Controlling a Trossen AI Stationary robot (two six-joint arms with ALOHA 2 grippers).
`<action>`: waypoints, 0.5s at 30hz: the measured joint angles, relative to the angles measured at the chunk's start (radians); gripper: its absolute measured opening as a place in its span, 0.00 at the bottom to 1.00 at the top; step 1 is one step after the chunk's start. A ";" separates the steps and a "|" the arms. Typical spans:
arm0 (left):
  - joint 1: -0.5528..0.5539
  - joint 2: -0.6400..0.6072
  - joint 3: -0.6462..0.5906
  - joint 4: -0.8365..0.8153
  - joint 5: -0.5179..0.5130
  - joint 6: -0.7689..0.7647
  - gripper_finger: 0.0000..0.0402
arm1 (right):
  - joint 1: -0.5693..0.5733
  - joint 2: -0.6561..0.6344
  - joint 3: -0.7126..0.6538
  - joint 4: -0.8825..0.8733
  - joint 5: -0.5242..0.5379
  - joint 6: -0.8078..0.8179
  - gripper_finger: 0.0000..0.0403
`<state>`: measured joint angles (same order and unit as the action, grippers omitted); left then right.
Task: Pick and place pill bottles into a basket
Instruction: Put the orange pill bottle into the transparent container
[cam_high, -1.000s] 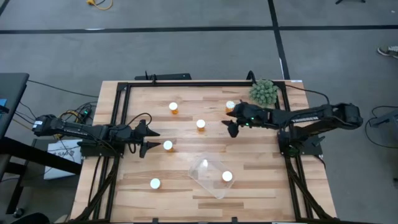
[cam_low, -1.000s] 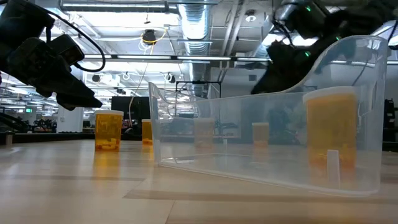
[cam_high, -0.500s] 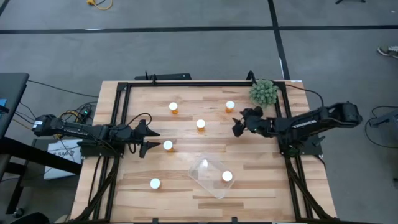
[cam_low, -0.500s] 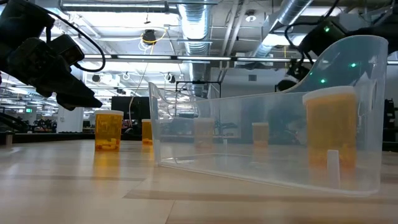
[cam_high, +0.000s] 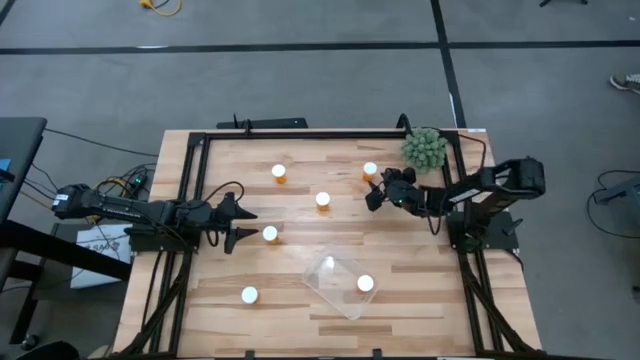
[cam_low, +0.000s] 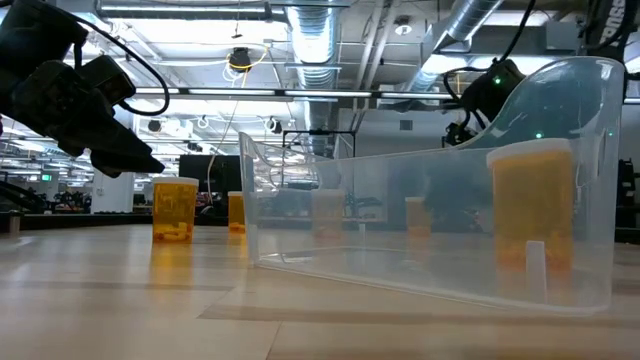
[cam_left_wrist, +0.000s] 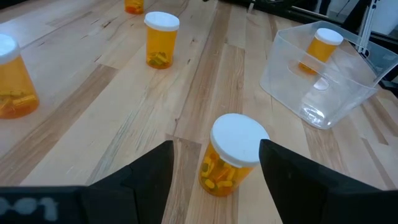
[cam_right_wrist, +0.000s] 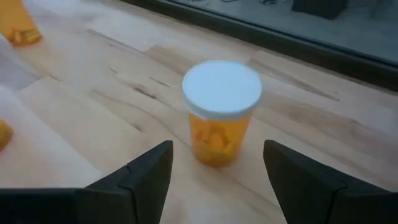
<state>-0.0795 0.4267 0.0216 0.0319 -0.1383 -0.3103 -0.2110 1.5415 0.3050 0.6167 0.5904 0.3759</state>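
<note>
Six orange pill bottles with white caps stand on the wooden table. One bottle stands inside the clear basket at the near middle. The others stand on their bases on the wood: far left, far right, middle, left and near left. My left gripper is open and empty, just left of the left bottle, whose sides are clear of both fingers. My right gripper is open and empty, facing the far right bottle from the near side.
A green spiky plant ball sits at the far right corner. A black metal frame runs along the table's far, left and right edges. The basket lies slantwise, its walls rising well above the table.
My right arm has folded back toward the table's right edge. Its gripper has gone a little toward the far edge and turned toward the far right bottle. The bottles and the basket have kept their places.
</note>
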 joint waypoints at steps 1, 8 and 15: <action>0.000 0.000 0.000 0.000 0.000 0.000 0.56 | -0.013 0.007 0.000 0.019 -0.015 -0.012 0.61; 0.000 0.000 0.000 0.000 0.000 0.000 0.56 | -0.084 0.037 0.009 0.080 -0.113 -0.070 0.61; 0.000 0.000 0.000 0.000 0.000 0.000 0.56 | -0.148 0.037 0.051 0.081 -0.210 -0.149 0.61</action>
<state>-0.0799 0.4271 0.0216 0.0319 -0.1382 -0.3103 -0.3592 1.5784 0.3558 0.6975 0.3808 0.2269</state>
